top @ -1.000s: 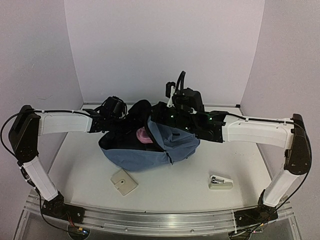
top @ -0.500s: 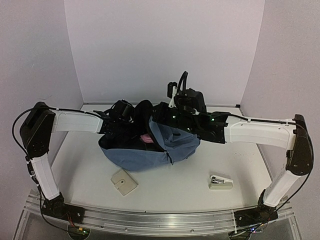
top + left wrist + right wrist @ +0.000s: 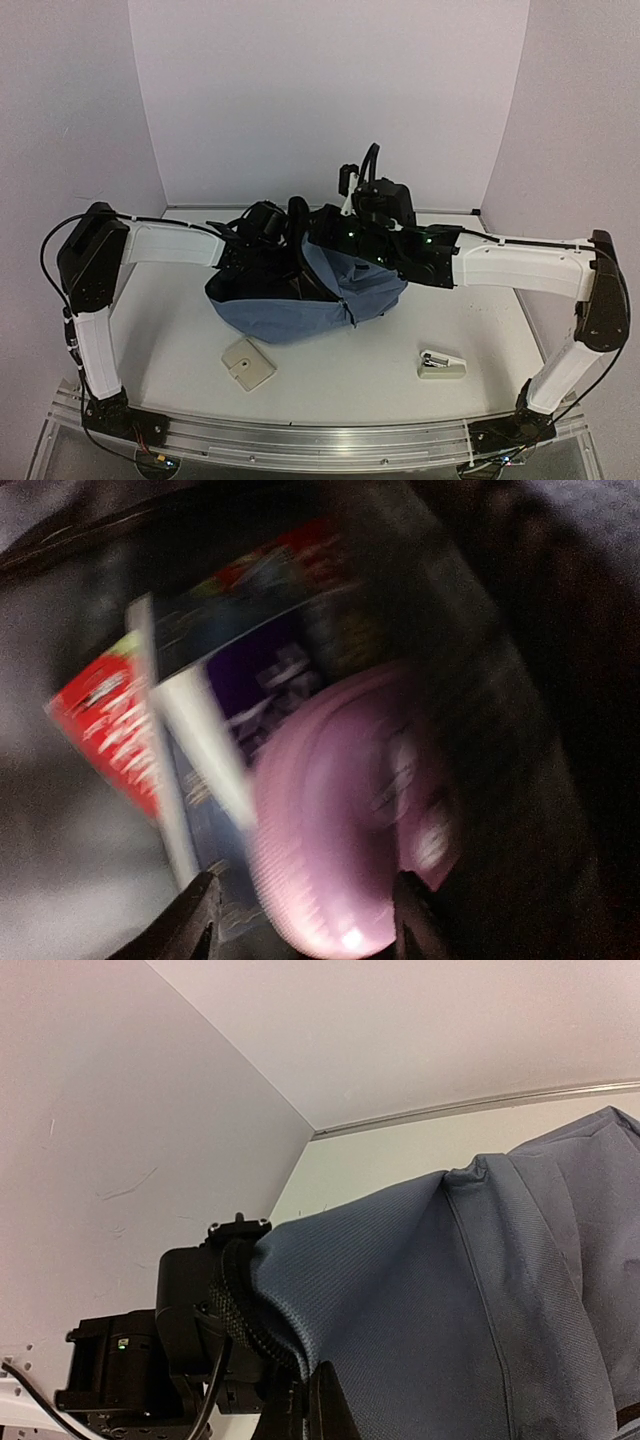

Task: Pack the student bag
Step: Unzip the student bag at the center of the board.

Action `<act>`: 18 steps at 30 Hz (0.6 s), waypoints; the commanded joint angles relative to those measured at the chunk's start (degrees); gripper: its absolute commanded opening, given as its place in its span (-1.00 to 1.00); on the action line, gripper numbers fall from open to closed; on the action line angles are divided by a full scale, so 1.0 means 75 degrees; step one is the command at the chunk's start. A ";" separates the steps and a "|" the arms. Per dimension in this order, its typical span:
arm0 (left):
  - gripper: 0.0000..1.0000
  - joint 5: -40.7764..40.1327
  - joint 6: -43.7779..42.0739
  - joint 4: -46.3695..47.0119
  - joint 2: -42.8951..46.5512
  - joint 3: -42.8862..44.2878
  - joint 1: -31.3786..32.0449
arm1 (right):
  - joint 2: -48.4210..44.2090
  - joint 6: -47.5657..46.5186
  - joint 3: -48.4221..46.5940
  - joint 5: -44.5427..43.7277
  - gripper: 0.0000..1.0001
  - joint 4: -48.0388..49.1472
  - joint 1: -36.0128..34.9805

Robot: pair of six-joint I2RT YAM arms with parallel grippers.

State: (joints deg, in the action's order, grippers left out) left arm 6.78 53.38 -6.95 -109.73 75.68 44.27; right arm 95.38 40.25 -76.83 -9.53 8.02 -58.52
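Slumping mid-table (image 3: 340, 385), toward the far edge, the student bag (image 3: 290, 318) gapes open. The right gripper (image 3: 315, 1410) pinches its blue rim, jaws closed. The left gripper (image 3: 305, 930) is inside, fingers apart, flanking a pink disc (image 3: 330, 850); whether it grips, I cannot tell. Near the front edge lie a stapler (image 3: 441, 365) and a beige box (image 3: 248, 364).
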 commanded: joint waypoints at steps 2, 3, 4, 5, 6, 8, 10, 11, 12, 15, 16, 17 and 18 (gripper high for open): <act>0.33 -0.1163 -0.0305 -0.0410 0.1803 -0.1143 0.0038 | -0.0533 -0.0253 -0.0013 -0.0207 -1.00 0.0588 -0.0051; 0.38 -0.1421 -0.0286 -0.0546 0.2174 -0.1446 0.0036 | -0.0508 -0.0289 -0.0002 -0.0204 -1.00 0.0575 -0.0054; 0.43 -0.1667 -0.0253 -0.0676 0.2544 -0.1770 0.0034 | -0.0469 -0.0333 0.0009 -0.0186 -1.00 0.0558 -0.0056; 0.48 -0.1913 -0.0223 -0.0805 0.2943 -0.2097 0.0035 | -0.0430 -0.0385 0.0009 -0.0144 -1.00 0.0548 -0.0057; 0.53 -0.2087 -0.0195 -0.1010 0.3396 -0.2325 0.0028 | -0.0360 -0.0437 -0.0007 -0.0088 -1.00 0.0540 -0.0056; 0.61 -0.2317 -0.0205 -0.1409 0.4107 -0.2684 -0.0068 | -0.0188 -0.0556 -0.0080 0.0123 -1.00 0.0532 -0.0069; 0.67 -0.2373 -0.0272 -0.1939 0.4698 -0.2897 -0.0238 | 0.0049 -0.0643 -0.0177 0.0292 -1.00 0.0512 -0.0109; 0.69 -0.2305 -0.0295 -0.2181 0.4938 -0.2943 -0.0434 | 0.0154 -0.0695 -0.0261 0.0325 -1.00 0.0489 -0.0162; 0.70 -0.2247 -0.0318 -0.2541 0.5128 -0.2960 -0.0657 | 0.0308 -0.0747 -0.0372 0.0325 -1.00 0.0446 -0.0237; 0.72 -0.2148 -0.0416 -0.3227 0.5678 -0.3141 -0.1369 | 0.0794 -0.0770 -0.0698 0.0303 -0.95 0.0284 -0.0475; 0.73 -0.2149 -0.0454 -0.3305 0.5940 -0.3231 -0.1512 | 0.0962 -0.0764 -0.0793 0.0327 -0.92 0.0279 -0.0546; 0.75 -0.2167 -0.0488 -0.3342 0.6192 -0.3315 -0.1617 | 0.1128 -0.0761 -0.0915 0.0349 -0.89 0.0274 -0.0627; 0.77 -0.2197 -0.0514 -0.3365 0.6411 -0.3386 -0.1692 | 0.1280 -0.0762 -0.1058 0.0370 -0.85 0.0266 -0.0721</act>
State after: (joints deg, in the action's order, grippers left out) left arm -7.95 51.50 -25.54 -67.56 52.69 34.40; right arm 100.98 35.77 -79.92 -8.19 7.94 -61.03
